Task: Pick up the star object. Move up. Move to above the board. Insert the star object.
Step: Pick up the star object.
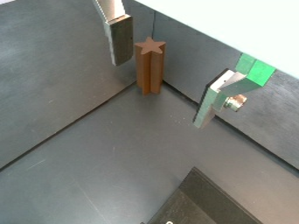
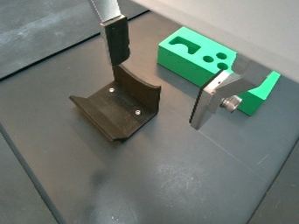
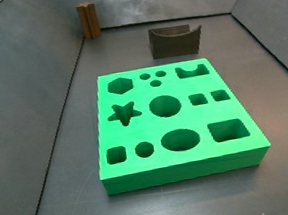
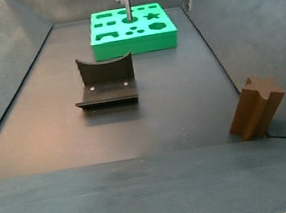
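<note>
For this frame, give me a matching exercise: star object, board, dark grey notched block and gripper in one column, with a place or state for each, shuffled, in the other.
Things:
1. star object
2. board
3. dark grey notched block
4. gripper

Places or states:
A. lying flat on the floor, every shaped hole empty
B. fingers apart, holding nothing
C. standing upright in a corner where two walls meet
D. on the floor between the green slab and the brown post

Pairs: 1-C, 2-A, 3-D, 4-B
</note>
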Controlling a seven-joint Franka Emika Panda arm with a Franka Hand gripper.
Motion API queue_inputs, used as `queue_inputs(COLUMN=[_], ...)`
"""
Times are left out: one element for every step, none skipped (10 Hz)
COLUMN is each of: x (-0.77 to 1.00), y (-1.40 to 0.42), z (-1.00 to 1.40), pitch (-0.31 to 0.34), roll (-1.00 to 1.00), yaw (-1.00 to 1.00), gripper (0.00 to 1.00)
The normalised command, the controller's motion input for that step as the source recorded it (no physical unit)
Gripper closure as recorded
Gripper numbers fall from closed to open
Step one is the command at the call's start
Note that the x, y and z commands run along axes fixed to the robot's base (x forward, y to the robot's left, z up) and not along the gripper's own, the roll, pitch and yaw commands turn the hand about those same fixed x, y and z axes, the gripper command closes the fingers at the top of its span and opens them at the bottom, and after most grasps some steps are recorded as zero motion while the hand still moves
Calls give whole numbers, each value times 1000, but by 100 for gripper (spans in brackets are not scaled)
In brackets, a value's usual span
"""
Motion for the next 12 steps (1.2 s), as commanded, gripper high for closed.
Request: queue_inputs(x=[-471,-734,-889,-931,-949,-920,-914,-886,-854,-780,-563,0], y=[403,574,540,514,546,557,566,574,580,609,377,0], z=[0,-111,-243,-266,-129,-157,-149,-203,-254,-329,-191,0], pitch=[-69,-114,-143,-119,-90,-113,-120,-150,-186,-256,-289,0], roll=[-19,-9,-19,-70,-80,-20,-1,-1,0,0,0,6], yaw=[-194,-163,-174,-166,-94,-126,-134,-137,-134,-46,-77,0], gripper=[0,0,0,0,0,0,0,0,0,0,0,0])
